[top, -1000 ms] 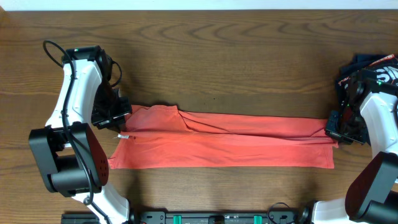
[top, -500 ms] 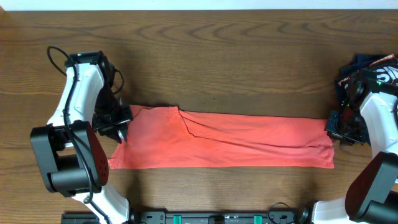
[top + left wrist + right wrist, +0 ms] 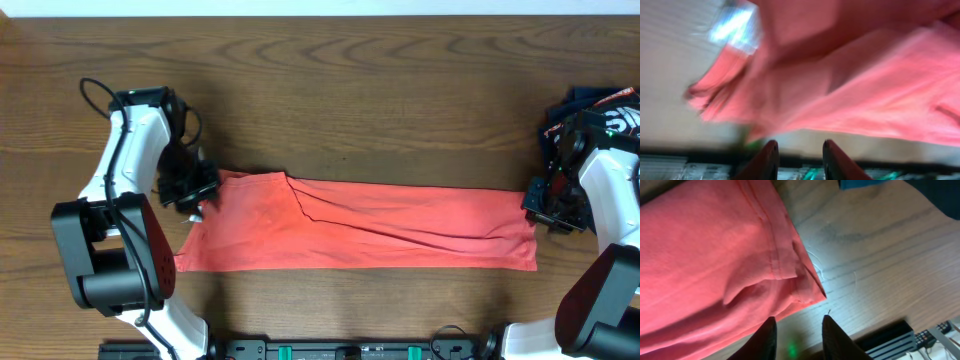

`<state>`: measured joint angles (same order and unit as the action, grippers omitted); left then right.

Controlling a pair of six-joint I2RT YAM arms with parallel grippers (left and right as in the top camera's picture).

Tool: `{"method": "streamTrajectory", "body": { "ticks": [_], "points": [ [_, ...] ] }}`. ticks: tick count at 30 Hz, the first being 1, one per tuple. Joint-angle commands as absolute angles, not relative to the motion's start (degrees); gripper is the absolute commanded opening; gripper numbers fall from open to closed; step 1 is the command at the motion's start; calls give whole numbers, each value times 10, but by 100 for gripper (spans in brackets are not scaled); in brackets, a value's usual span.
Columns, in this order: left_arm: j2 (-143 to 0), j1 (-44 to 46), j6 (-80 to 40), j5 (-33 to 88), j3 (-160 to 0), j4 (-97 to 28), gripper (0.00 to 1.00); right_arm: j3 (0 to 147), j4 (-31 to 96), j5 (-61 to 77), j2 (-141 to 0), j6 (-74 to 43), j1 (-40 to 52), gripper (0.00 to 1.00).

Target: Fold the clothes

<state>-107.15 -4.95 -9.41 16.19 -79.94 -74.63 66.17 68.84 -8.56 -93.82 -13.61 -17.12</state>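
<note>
Already the red-orange T-shirt lies flat on the wooden table as one long, narrow band, running from just beside the left arm across to the right arm, nearer the robot's edge of the table than the far one. Its lettering is not showing, and a slanting crease with an overlapping edge runs along the upper half, so the lengthwise folding looks to be done, if a little unevenly: the left end sits higher and wider than the rest. The left gripper hovers at the upper left corner of the band; its wrist view, though blurred, shows its fingers apart with nothing between them and the cloth lying just beyond the tips. The right gripper stands at the right end, just beside the hemmed corner, its fingers likewise spread and empty, the fabric ahead of them and bare wood to the side. A heap of dark navy garments sits behind the right arm, well apart from the work. What seems left is to bring the band's ends over toward the middle to make a compact packet, and perhaps to smooth the rumpled ridge first.
</note>
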Motion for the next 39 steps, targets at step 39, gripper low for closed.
{"method": "streamTrajectory", "body": {
  "ticks": [39],
  "points": [
    [-1139, 172, -186, 79, -779, -474, 8, 659, 679, -70, -930, -141, -178, 33]
  ]
}}
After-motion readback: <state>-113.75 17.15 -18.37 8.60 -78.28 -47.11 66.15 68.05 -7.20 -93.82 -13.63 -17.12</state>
